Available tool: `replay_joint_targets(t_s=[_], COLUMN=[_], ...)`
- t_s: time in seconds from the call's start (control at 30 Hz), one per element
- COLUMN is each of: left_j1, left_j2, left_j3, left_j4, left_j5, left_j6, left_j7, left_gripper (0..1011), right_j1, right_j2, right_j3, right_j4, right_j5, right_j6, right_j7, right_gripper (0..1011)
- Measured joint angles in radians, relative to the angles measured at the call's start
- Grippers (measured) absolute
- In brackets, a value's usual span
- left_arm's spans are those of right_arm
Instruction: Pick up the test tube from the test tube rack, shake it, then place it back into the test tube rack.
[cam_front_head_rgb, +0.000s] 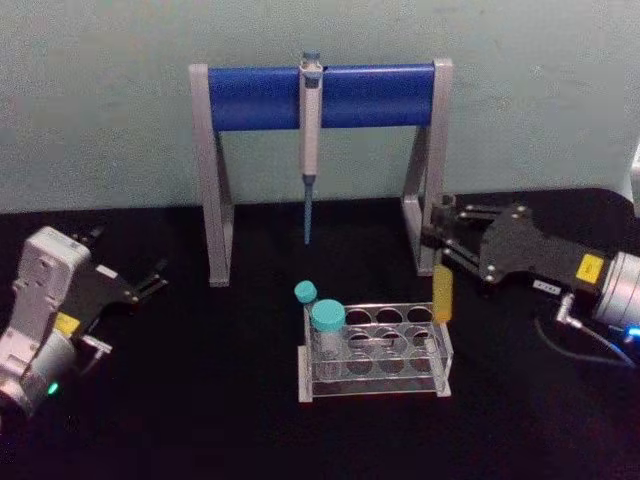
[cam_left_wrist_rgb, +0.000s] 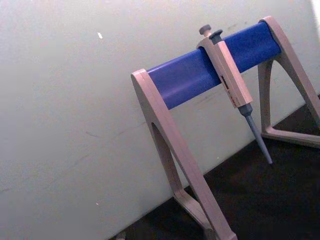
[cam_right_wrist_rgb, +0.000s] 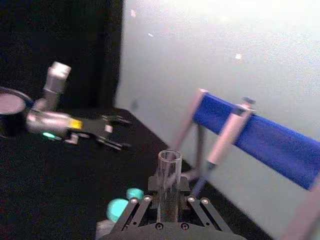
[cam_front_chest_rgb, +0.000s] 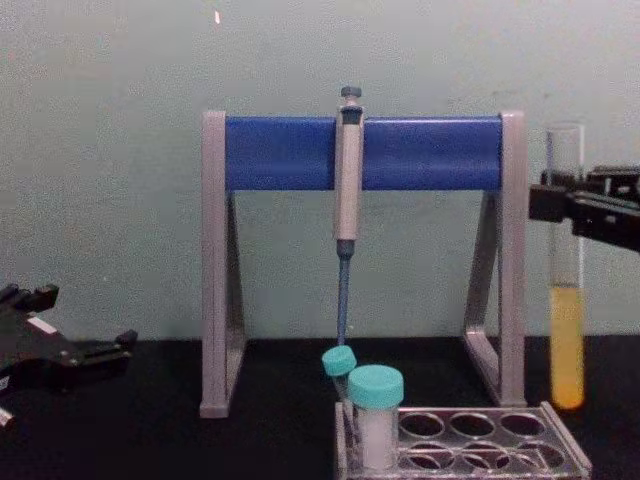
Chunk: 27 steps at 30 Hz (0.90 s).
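The low clear plastic rack with round holes (cam_front_chest_rgb: 475, 441) stands nearest, a short wide teal-capped tube (cam_front_chest_rgb: 376, 392) in its left end. At far left the left gripper (cam_front_head_rgb: 155, 280) is parked, fingers spread and empty. Behind centre stands the grey-and-blue pipette stand (cam_front_head_rgb: 250, 97). At right the right gripper (cam_front_head_rgb: 441, 235) pinches the long clear glass tube of yellow-orange liquid (cam_front_chest_rgb: 566, 340) near its top. The tube is upright, its bottom apparently just clear of the rack's far right corner.

Judgement: pick-up is complete and shaking is in hand. The tube is uncapped, so shake gently, then line it up over a hole.
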Motion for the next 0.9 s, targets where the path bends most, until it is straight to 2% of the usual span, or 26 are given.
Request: replay_joint_targets(t_s=[0.1,0.13,0.27,0.33,0.4,0.43,0.47,0.53,0.57,0.67,0.73,0.77,0.8,0.83,0.87,0.9], left_j1=[0.000,0.000,0.000,0.000,0.000,0.000,0.000,0.000,0.000,0.000,0.000,0.000,0.000,0.000,0.000,0.000], left_j2=[0.000,0.000,0.000,0.000,0.000,0.000,0.000,0.000,0.000,0.000,0.000,0.000,0.000,0.000,0.000,0.000], left_j3=[0.000,0.000,0.000,0.000,0.000,0.000,0.000,0.000,0.000,0.000,0.000,0.000,0.000,0.000,0.000,0.000], left_j4=[0.000,0.000,0.000,0.000,0.000,0.000,0.000,0.000,0.000,0.000,0.000,0.000,0.000,0.000,0.000,0.000], left_j5=[0.000,0.000,0.000,0.000,0.000,0.000,0.000,0.000,0.000,0.000,0.000,0.000,0.000,0.000,0.000,0.000], left_j6=[0.000,0.000,0.000,0.000,0.000,0.000,0.000,0.000,0.000,0.000,0.000,0.000,0.000,0.000,0.000,0.000], left_j7=[0.000,0.000,0.000,0.000,0.000,0.000,0.000,0.000,0.000,0.000,0.000,0.000,0.000,0.000,0.000,0.000], left_gripper=[1001,1001,1001,1001,1001,1001,1001,1001,1001,1001,1001,1001,1001,1001,1001,1001], right_j1=[-0.012,-0.015,-0.017,-0.017,-0.014,-0.014,-0.012,-0.008,-0.004,0.003,0.009,0.014,0.014,0.019,0.019,0.022], right_j2=[0.000,-0.008,-0.034,-0.065,-0.122,-0.122,-0.150,-0.180,-0.205,-0.234,-0.252,-0.265,-0.265,-0.269,-0.269,-0.268], right_j3=[0.016,0.022,0.027,0.031,0.038,0.038,0.042,0.045,0.048,0.053,0.059,0.064,0.064,0.065,0.065,0.065], right_j4=[-0.011,-0.014,-0.013,-0.002,0.026,0.026,0.043,0.063,0.081,0.105,0.122,0.137,0.137,0.146,0.146,0.150], right_j5=[-0.045,-0.070,-0.119,-0.143,-0.150,-0.150,-0.145,-0.135,-0.116,-0.080,-0.042,-0.001,-0.001,0.047,0.047,0.073], right_j6=[-0.003,-0.008,-0.025,-0.042,-0.070,-0.070,-0.085,-0.098,-0.110,-0.120,-0.122,-0.118,-0.118,-0.106,-0.106,-0.096], right_j7=[-0.065,-0.096,-0.152,-0.190,-0.228,-0.228,-0.241,-0.246,-0.243,-0.222,-0.188,-0.144,-0.144,-0.090,-0.090,-0.059], right_gripper=[240,240,240,240,239,240,239,240,240,240,240,240,240,240,240,240])
